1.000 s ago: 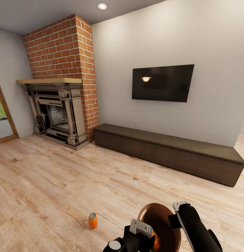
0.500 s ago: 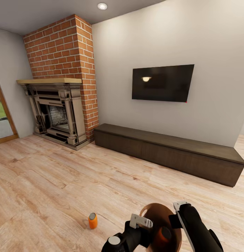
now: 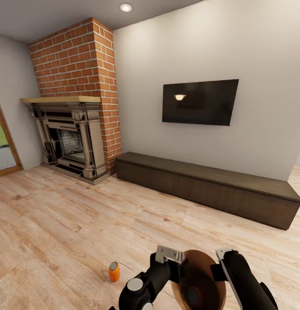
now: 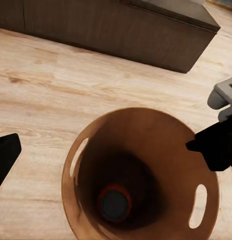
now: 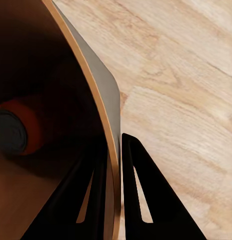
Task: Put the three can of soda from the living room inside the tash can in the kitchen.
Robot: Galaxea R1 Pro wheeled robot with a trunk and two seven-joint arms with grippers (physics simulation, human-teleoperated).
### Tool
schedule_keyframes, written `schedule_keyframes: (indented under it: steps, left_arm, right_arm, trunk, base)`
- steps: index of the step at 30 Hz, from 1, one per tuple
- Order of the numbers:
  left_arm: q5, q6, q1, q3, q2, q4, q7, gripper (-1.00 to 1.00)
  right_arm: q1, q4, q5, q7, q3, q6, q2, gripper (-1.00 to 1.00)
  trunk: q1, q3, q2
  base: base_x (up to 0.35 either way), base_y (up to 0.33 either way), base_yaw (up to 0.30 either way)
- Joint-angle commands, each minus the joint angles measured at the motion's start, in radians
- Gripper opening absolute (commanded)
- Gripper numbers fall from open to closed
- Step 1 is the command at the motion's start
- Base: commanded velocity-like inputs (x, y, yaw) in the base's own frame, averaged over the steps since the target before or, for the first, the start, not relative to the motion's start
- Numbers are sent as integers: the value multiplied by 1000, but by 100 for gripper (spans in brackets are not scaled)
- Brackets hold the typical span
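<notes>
The tash can, copper-brown inside, hangs tilted just above the floor with my right gripper shut on its rim. In the right wrist view the gripper has one finger inside the wall and one outside. An orange can of soda lies at the bottom of the bin; it also shows as the can in the right wrist view. My left gripper hovers over the bin's left rim, open, with nothing between its fingers. A second orange can stands on the floor to the left.
This is the living room: brick fireplace at the back left, a long dark low cabinet under the wall TV, a glazed door at the far left. Light wood floor spreads between me and them.
The orange can left my left gripper and dropped to the bottom of the bin. The left gripper then rose and drew a little left. The right gripper and bin barely moved.
</notes>
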Motion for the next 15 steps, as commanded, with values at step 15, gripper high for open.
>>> schedule_keyframes:
  steps: [15]
  left_arm:
    - [127,17,3,10,144,-50,-1,100]
  right_arm:
    - [-34,0,-6,163,-47,0,-118,-100]
  trunk:
    - [0,0,0]
  base:
    - [0,0,0]
